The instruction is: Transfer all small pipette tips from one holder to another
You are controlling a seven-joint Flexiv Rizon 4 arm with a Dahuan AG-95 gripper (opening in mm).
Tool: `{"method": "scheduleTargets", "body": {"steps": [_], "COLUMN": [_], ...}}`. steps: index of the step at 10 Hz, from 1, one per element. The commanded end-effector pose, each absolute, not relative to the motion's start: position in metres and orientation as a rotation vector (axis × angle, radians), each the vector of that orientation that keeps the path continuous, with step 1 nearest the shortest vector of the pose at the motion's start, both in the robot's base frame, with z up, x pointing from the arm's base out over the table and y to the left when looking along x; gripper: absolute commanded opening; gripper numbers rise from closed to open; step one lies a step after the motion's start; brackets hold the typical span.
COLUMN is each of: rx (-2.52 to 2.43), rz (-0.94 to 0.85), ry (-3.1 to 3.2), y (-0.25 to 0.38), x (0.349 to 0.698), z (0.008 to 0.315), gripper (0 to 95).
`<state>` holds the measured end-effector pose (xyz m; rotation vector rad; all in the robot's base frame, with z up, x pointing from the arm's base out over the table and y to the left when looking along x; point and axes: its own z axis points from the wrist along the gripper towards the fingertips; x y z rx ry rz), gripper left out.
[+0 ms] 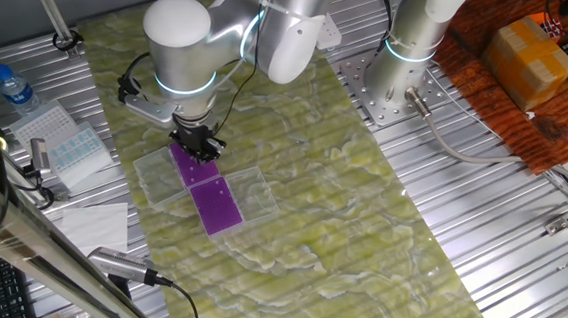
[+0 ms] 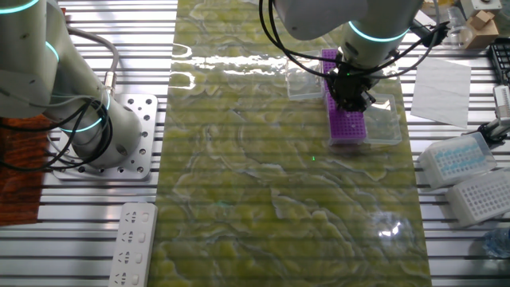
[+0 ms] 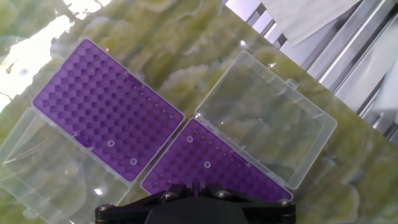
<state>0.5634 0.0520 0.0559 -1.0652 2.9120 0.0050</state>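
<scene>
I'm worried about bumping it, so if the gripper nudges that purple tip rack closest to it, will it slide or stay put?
The purple rack looks like thin plastic, probably light, so it likely slides on the smooth green mat. Its open clear lid would probably swing or drag along. The few small tips sit loosely in holes, so a jolt might unseat them.

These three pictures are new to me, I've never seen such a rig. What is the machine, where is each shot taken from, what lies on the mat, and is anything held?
The silver machine is a robot arm; its black gripper hangs over two purple tip racks, each with a clear hinged lid lying open beside it. Two pictures come from fixed cameras on different sides of the table. The third looks down from the hand itself, with the gripper's black body at its bottom edge. The racks sit on a green patterned mat. A few small pipette tips show as pale rings in the purple holes. Whether the fingers hold a tip cannot be seen. A second arm stands by.
</scene>
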Motion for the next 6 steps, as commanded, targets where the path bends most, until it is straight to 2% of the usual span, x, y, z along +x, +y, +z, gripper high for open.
{"method": "scheduleTargets", "body": {"steps": [1, 6], "rx": [-0.992, -0.967], "rz": [0.025, 0.024], "ry": [3.036, 3.038], "y": [0.0655, 0.0661], "x": [0.5634, 0.5623], "z": [0.1142, 0.1169], "gripper": [0.0, 0.0]}}
